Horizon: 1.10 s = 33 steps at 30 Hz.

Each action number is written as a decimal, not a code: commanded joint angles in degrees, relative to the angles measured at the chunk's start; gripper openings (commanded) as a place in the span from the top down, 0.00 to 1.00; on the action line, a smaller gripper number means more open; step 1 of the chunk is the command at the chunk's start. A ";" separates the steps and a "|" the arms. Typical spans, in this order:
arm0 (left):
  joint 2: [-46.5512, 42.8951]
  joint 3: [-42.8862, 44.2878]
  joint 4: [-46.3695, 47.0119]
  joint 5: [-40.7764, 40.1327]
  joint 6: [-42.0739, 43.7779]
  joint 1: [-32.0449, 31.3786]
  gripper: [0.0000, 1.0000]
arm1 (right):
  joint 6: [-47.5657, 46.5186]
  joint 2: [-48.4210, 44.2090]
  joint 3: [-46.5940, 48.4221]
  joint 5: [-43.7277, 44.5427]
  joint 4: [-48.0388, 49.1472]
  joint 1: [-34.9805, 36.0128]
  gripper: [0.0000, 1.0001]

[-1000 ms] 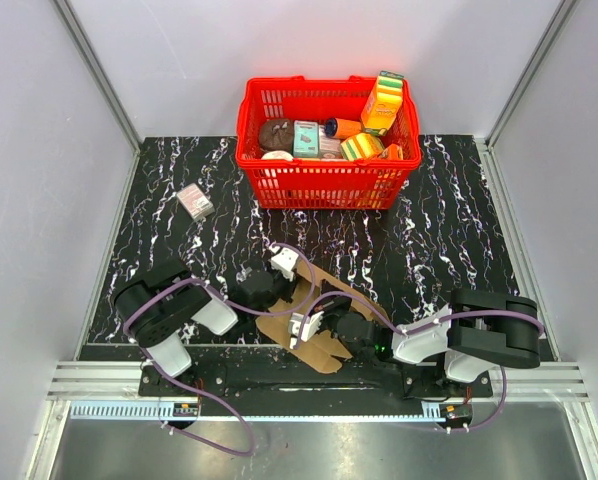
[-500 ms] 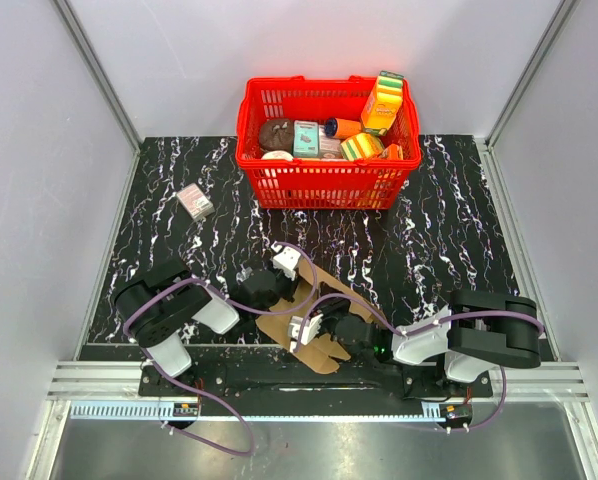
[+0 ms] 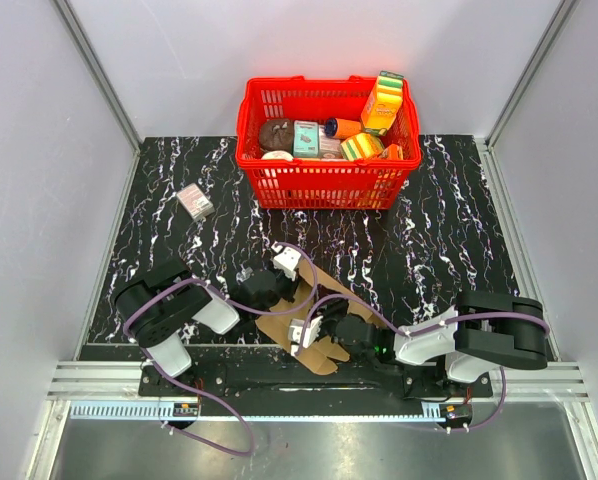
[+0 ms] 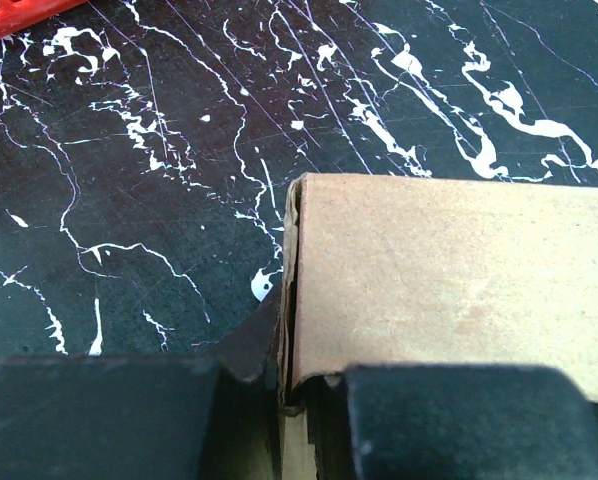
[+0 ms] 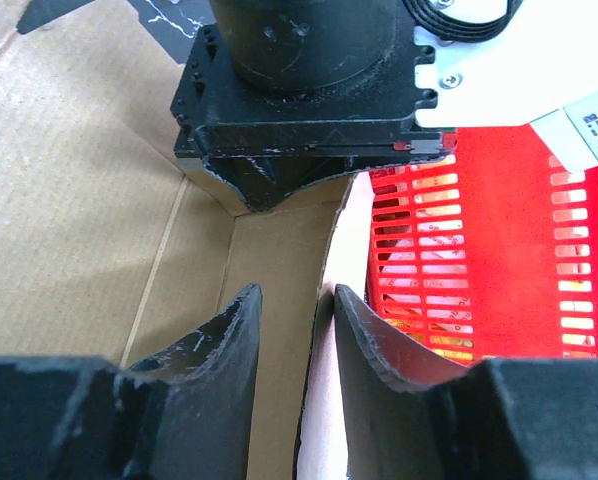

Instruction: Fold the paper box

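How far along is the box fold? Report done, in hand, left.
Done: one panel of the paper box looks raised along its crease. In hand: the left claw pinches a box edge; the right claw sits open astride the raised panel. Left: the near flaps lie flat; no closed box yet.

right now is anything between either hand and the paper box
Nothing visible is in the way. The left hand is shut on an edge of the paper box, and the right hand is open with a raised edge of the box between its fingers.
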 commanded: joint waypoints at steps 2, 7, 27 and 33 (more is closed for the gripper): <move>0.43 1.72 4.41 -0.07 -1.06 -0.46 0.97 | 2.87 -0.61 0.63 -2.91 -1.49 1.02 0.57; 0.43 1.72 4.41 0.02 -1.15 -0.46 0.97 | 3.13 -2.53 0.54 -2.38 0.18 1.02 0.55; -0.44 2.16 2.13 -2.09 -1.59 -0.54 1.00 | 22.28 -28.55 4.23 -8.90 -8.43 0.93 0.57; -0.80 1.89 2.30 -2.44 -1.85 -0.54 1.00 | 32.04 -30.49 4.76 1.81 -6.94 0.93 0.94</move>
